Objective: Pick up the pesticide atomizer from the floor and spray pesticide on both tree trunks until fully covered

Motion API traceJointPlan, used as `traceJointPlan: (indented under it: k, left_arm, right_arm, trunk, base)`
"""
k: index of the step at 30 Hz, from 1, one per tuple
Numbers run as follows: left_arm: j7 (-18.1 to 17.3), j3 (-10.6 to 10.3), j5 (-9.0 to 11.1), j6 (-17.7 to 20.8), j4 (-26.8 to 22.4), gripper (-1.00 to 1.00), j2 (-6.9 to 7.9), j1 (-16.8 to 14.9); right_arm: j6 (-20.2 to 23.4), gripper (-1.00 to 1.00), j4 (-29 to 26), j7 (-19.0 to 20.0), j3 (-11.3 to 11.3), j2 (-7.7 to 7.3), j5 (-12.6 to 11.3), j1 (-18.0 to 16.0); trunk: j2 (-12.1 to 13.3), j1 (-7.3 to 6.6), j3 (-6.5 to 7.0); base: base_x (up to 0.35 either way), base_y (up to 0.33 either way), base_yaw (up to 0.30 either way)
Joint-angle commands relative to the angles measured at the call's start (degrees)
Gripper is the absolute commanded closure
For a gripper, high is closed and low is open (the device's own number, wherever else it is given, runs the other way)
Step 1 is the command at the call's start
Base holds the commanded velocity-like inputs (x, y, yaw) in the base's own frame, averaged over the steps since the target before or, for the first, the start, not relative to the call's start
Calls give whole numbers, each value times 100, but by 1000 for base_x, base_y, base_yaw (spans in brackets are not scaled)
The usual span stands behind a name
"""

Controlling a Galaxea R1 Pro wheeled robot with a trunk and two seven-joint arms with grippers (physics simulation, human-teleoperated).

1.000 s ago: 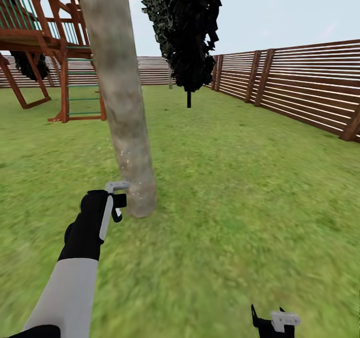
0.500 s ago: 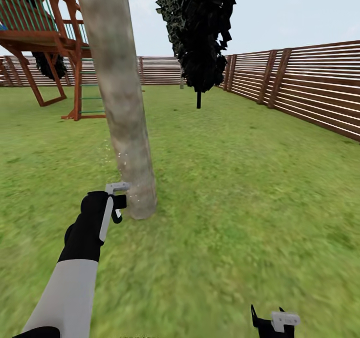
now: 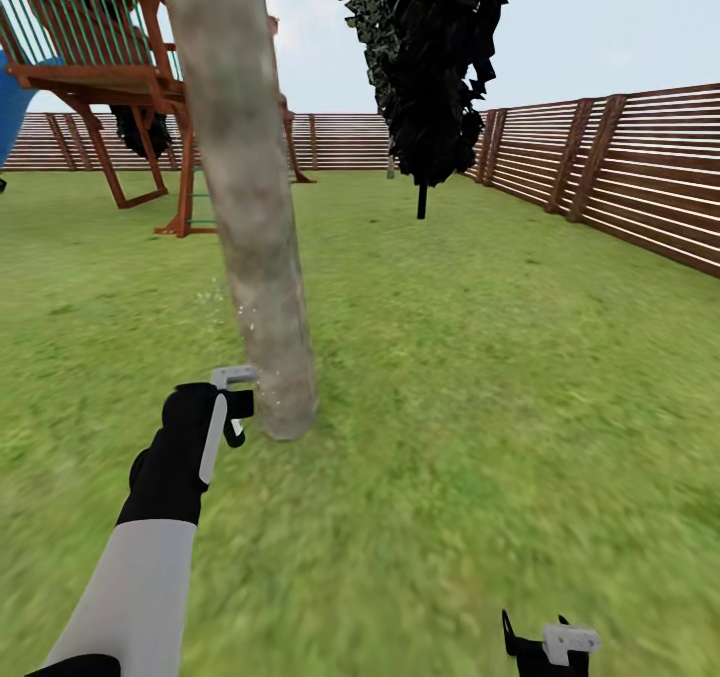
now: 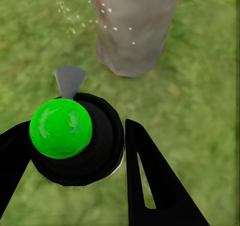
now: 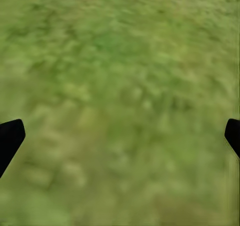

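The left gripper is clamping the small dark pesticide atomizer with its pale grey trigger head, so the pick-up from the floor is evidently done. In the left wrist view the two black fingers are bracketing the bottle's round black body, whose top is reading bright green here, with the grey nozzle pointing toward the thick, mottled pale grey-beige tree trunk. In the head view, the atomizer is sitting at about 8 o'clock from the trunk's base, just beside it.

Spraying appears to be under way: fine white specks are dotting the lower bark and drifting over the green grass lawn at the trunk's 10 o'clock side. Coverage looks partial at best, since the specks are showing only low down and the upper trunk is looking bare.

The right gripper is hanging at 5 o'clock in the head view, its fingers spread wide and holding nothing; its own camera is showing black fingertips at both edges over grass.

Left to do, as I judge it: finishing this trunk, then treating the second tree with jagged dark foliage at 1 o'clock, well apart, near the red-brown slatted wooden fence. A red-brown wooden play frame is standing at 11 o'clock.
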Motion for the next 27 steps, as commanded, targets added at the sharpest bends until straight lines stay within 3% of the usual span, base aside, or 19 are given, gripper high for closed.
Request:
traceJointPlan:
  k: [1, 9, 15, 21, 27]
  left_arm:
    - [1, -3, -3, 3, 0, 100, 0, 3]
    - [1, 2, -10, -8, 322, 100, 1, 17]
    - [1, 2, -11, -16, 343, 100, 1, 64]
    - [1, 2, -13, -18, 344, 100, 4, 87]
    - [1, -1, -10, -18, 351, 100, 0, 155]
  right_arm:
    - [0, -100, 0, 0, 1, 0, 0, 0]
    - [0, -100, 0, 0, 1, 3, 0, 0]
    - [0, -100, 0, 0, 3, 6, 0, 1]
    - [0, -100, 0, 0, 1, 6, 0, 0]
    - [0, -100, 0, 0, 3, 2, 0, 0]
  trunk:
    - [0, 0, 0]
    - [0, 0, 0]
    - [0, 0, 0]
    - [0, 0, 0]
    - [0, 0, 0]
  base:
    - [257, -173, 1]
    - [245, -178, 3]
    - [235, -173, 228]
    - [34, -39, 93]
    - [0, -246, 1]
